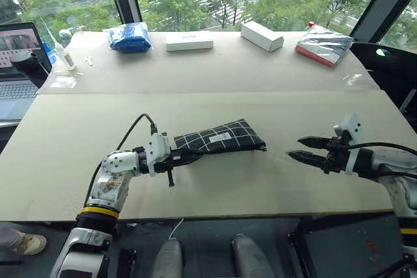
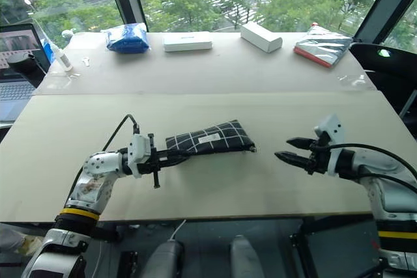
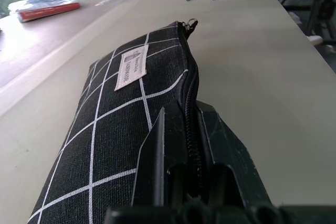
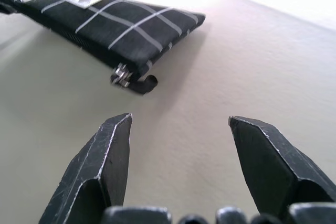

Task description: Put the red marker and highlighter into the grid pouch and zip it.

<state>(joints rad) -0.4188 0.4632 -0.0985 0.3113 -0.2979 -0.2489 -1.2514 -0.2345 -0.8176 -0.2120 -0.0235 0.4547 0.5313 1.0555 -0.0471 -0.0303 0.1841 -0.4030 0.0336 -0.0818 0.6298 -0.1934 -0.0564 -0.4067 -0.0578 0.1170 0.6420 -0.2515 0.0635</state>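
The grid pouch [image 1: 221, 138] is tilted, its zipper edge held up off the beige table, label side up. My left gripper [image 1: 189, 155] is shut on its left end, and the left wrist view shows the fingers [image 3: 157, 150] clamping the zipper edge. The zipper runs closed along that edge, and the zipper pull [image 4: 122, 75] sits at the pouch's right end. My right gripper [image 1: 296, 148] hovers open and empty to the right of the pouch, a short gap from the pull, pointing at it. The red marker and the highlighter are hidden.
Along the far edge of the table [image 1: 215, 76] lie a blue bundle [image 1: 130, 37], two white boxes [image 1: 189, 41] [image 1: 262, 35] and a red and silver packet [image 1: 324, 45]. A laptop [image 1: 16, 63] and a small bottle [image 1: 62, 53] stand at the far left.
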